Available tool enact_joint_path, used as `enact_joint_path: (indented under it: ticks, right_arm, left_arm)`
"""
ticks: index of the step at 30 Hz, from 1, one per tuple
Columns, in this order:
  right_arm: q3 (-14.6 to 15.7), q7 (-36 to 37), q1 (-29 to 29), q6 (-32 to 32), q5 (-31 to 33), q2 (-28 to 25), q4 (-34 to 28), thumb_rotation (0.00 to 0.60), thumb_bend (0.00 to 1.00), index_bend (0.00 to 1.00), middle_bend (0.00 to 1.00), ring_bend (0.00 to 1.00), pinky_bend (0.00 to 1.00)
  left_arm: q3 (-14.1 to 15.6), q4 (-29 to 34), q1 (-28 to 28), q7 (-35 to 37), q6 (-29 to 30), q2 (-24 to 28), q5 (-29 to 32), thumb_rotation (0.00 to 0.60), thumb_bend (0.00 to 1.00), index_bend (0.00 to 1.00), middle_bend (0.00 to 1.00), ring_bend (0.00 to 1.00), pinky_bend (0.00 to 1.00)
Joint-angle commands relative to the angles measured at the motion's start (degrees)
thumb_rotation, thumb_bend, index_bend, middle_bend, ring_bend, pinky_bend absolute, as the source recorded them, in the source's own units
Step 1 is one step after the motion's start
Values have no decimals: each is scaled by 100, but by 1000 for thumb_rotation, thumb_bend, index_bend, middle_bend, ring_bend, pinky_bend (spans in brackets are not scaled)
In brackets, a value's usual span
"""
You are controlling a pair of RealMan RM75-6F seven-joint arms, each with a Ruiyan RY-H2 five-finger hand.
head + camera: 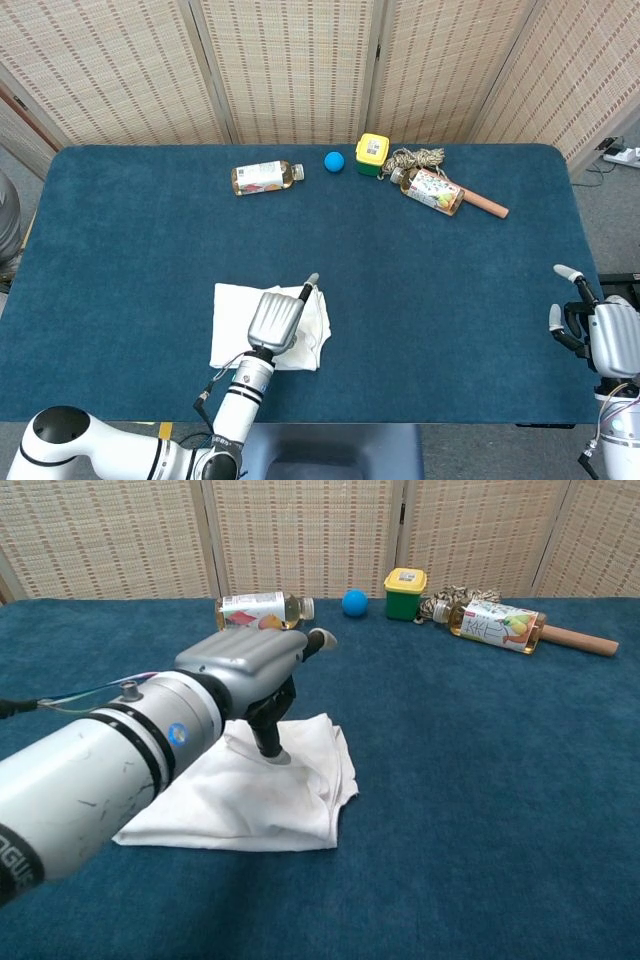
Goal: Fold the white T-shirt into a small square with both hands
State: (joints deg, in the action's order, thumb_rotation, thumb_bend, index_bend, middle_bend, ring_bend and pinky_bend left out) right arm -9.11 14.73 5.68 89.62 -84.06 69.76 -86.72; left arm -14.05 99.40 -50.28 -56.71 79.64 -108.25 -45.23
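Spanning both views: desk (140,230), covered in dark blue cloth; folding screen (300,70) stands behind it
White T-shirt (232,325): lies folded into a rough rectangle on the near left part of the desk; its right edge is bunched and wrinkled (330,770)
Left robot hand (277,317): sits over the right half of the T-shirt; one finger points forward past the cloth, another presses down onto the fabric (268,742); nothing is grasped, fingers apart
Right robot hand (600,335): seen only in the head view, off the right edge of the desk, well apart from the T-shirt; fingers spread, released, holding nothing
Far edge, left: clear bottle (265,177) of yellowish drink lying on its side
Far edge, right: second labelled bottle (433,190) lying on its side, with a wooden stick (486,205) at its right end
Green box (372,154): yellow lid, upright; coil of rope (418,159) just beside it on the right
Blue ball (334,161): between the clear bottle and the green box
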Motion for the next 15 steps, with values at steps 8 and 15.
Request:
enact_joint_path:
  ticks: [8,15]
  right_arm:
    - [-17,-4,13,21,-44,19,-15,600,534,219,943,961,1000]
    - [-16,-14,24,-4,-49,28,-17,600,533,219,943,961,1000]
  left_arm:
    - [779,533,595,798,46,916,-1052,600,168,192,834,788,901]
    - [1456,457,974,1535,-333,1653,-1659,600,231,438,835,788,900]
